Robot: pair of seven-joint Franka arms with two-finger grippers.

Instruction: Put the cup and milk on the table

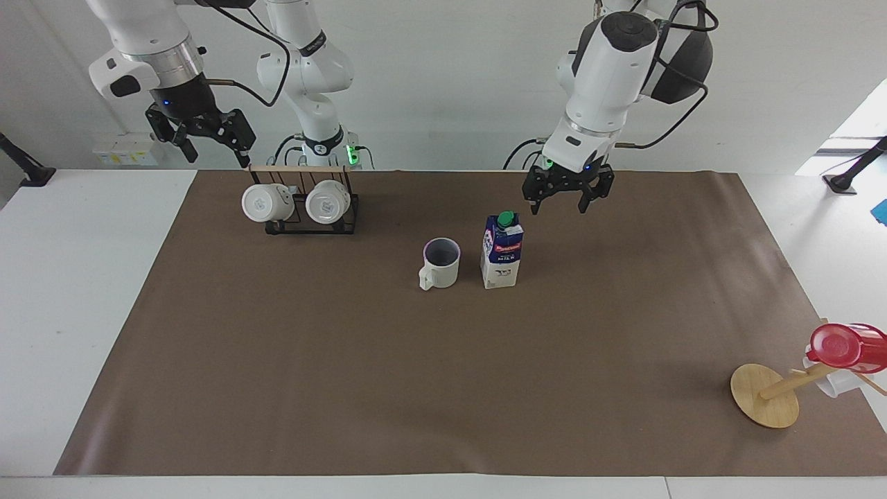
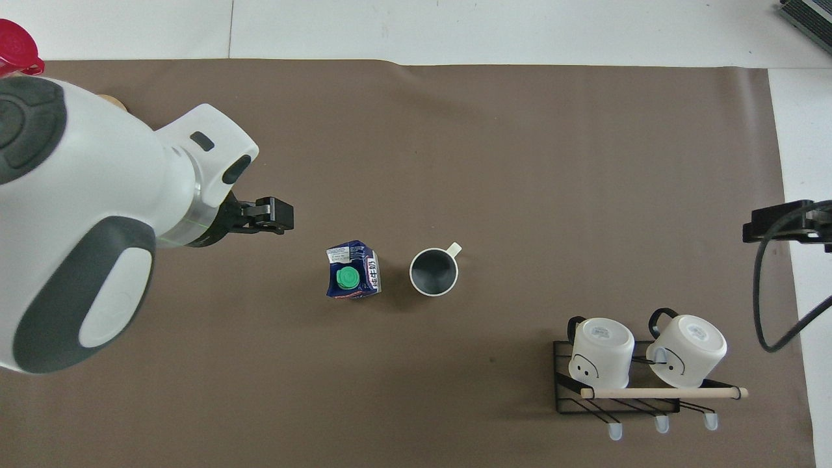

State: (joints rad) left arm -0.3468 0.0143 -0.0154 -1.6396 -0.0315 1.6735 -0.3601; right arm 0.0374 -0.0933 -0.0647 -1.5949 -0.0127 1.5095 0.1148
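The milk carton [image 1: 502, 253] stands upright on the brown mat [image 1: 416, 388] of the table, with nothing touching it. The off-white ribbed cup [image 1: 441, 264] stands upright beside it, toward the right arm's end. Both also show in the overhead view: the milk [image 2: 353, 279], the cup [image 2: 433, 272], the mat [image 2: 520, 162]. My left gripper [image 1: 560, 206] is open and empty, raised over the mat clear of the carton, toward the left arm's end; it also shows in the overhead view [image 2: 273, 216]. My right gripper [image 1: 216, 156] is open and waits raised off to the side of the mug rack.
A black wire rack [image 1: 301, 208] with two white mugs stands near the robots at the right arm's end; it also shows in the overhead view [image 2: 640, 374]. A wooden mug tree [image 1: 766, 395] with a red cup [image 1: 845, 345] stands at the left arm's end.
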